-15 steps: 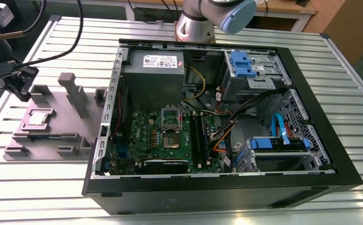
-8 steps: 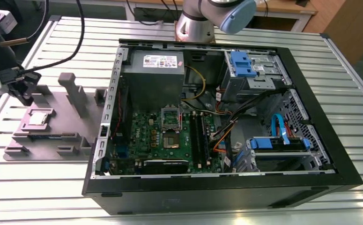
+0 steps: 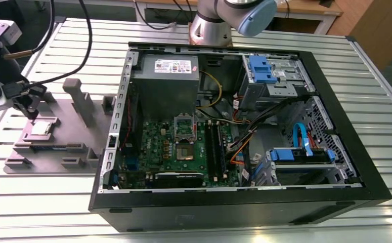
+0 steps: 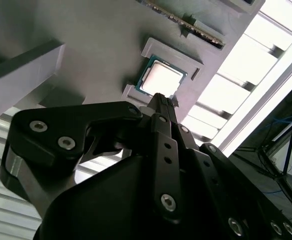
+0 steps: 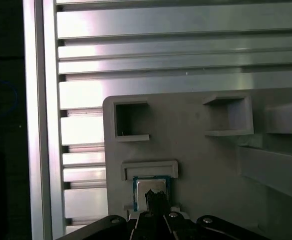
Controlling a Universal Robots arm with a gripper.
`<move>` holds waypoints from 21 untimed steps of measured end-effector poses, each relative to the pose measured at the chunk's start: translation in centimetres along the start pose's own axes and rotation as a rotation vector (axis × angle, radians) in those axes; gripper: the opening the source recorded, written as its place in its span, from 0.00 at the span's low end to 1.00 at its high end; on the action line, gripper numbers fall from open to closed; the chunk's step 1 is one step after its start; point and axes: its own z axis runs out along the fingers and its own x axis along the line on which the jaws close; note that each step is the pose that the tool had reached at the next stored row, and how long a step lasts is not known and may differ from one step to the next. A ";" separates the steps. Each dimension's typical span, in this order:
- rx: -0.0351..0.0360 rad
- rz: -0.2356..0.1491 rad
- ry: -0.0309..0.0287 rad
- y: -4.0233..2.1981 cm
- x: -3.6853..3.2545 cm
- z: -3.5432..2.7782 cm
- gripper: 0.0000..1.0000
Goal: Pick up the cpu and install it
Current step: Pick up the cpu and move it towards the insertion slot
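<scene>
I am hovering the gripper (image 3: 31,112), fingers pinched narrow and gripping nothing, just over the cpu (image 3: 42,127), which is sitting in a pocket near the grey fixture plate's (image 3: 55,107) edge

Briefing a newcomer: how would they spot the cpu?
Find the open computer case; on the exterior view's left of it lies a grey fixture plate. The cpu sits in its square recess beneath the end effector, the only silvery-white square chip there.

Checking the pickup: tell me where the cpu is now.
The cpu lies in a recess of the grey holder tray, at the exterior view's left of the open computer case, with the pincer close over it.
</scene>
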 end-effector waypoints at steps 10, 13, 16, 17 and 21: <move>0.0001 0.000 0.0003 -0.23 0.01 1.31 0.11; 0.0000 0.000 0.0002 -0.23 0.01 1.33 0.11; -0.0001 0.000 0.0001 -0.23 0.01 1.33 0.11; 0.0000 0.000 0.0002 -0.23 0.01 1.33 0.11; 0.0000 0.000 0.0001 -0.23 0.01 1.33 0.11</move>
